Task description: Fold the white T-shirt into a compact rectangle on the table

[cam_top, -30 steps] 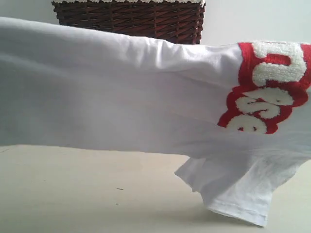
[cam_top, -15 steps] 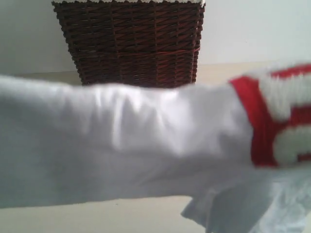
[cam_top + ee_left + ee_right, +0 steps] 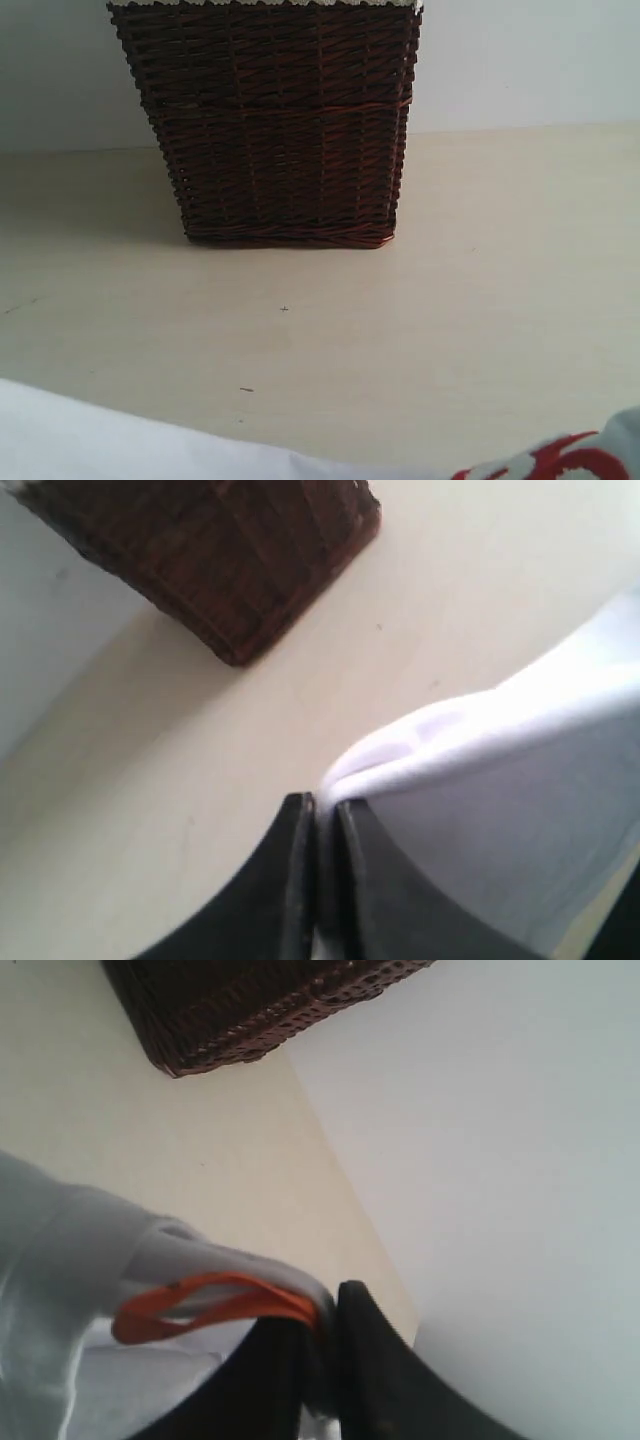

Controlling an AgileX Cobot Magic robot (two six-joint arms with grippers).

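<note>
The white T-shirt (image 3: pixel 130 440) shows only as a strip along the bottom edge of the exterior view, with a bit of its red-outlined lettering (image 3: pixel 560 462) at the bottom right. Neither gripper shows in that view. In the left wrist view my left gripper (image 3: pixel 325 805) is shut on a folded white edge of the T-shirt (image 3: pixel 500 780), which hangs off to one side. In the right wrist view my right gripper (image 3: pixel 328 1305) is shut on a fold of the T-shirt beside the red edge of its lettering. The pale table (image 3: pixel 480 290) lies below.
A dark wicker basket (image 3: pixel 275 120) with a lace-trimmed lining stands at the back of the table, against the pale wall (image 3: pixel 530 60). The left wrist view shows the basket (image 3: pixel 220 550) beyond the fingers. In the right wrist view the basket (image 3: pixel 250 1000) is beside the wall (image 3: pixel 500 1160).
The T-shirt, stretched across the exterior view a second ago, has dropped to the bottom edge of that view. The whole basket and the table now show.
</note>
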